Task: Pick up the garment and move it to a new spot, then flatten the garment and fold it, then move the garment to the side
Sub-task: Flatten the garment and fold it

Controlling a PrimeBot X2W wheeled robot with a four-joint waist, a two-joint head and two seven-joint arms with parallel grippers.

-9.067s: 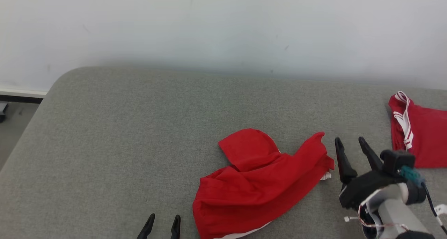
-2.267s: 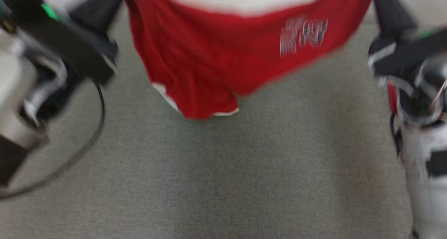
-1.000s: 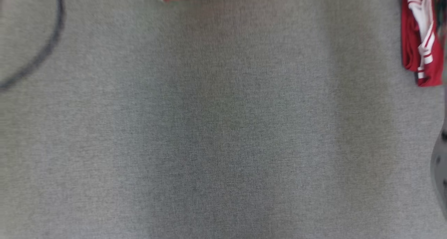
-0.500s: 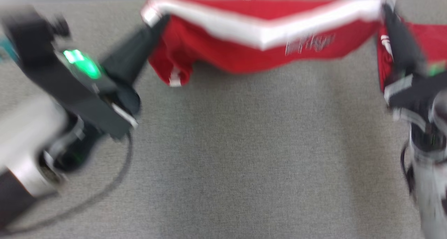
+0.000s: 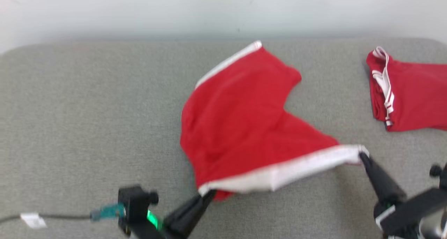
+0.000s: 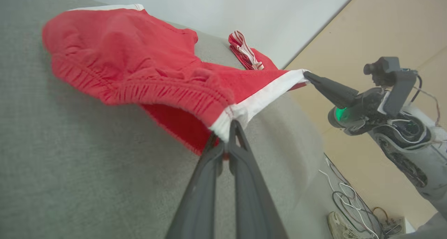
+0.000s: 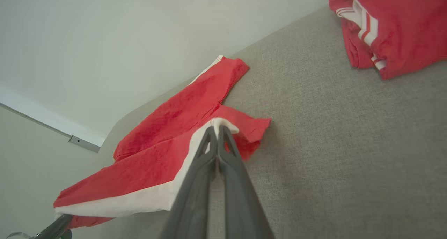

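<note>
Left gripper (image 5: 206, 195): jaws pinched tight on the waist end of the white side stripe of the red shorts (image 5: 241, 127). The left wrist view confirms it, with cloth caught between the two dark fingers (image 6: 241, 169). The gripper body carries a green light (image 5: 152, 218) and is cut off by the bottom edge of the head view.

Right gripper (image 5: 363, 156): jaws clamped on the leg-hem end of the same stripe. The fingertips meet over the white cloth in the right wrist view (image 7: 217, 129).

The white side stripe hangs stretched between the two grippers, raised off the grey padded surface (image 5: 87, 110). The rest of the shorts trails away towards the wall (image 5: 139, 8) and lies on the surface, one white-trimmed leg farthest out. The underside is hidden, and the head view is slightly blurred.

A second red garment with white stripes (image 5: 412, 99) lies to the right, well apart and cut off by the frame edge.
</note>
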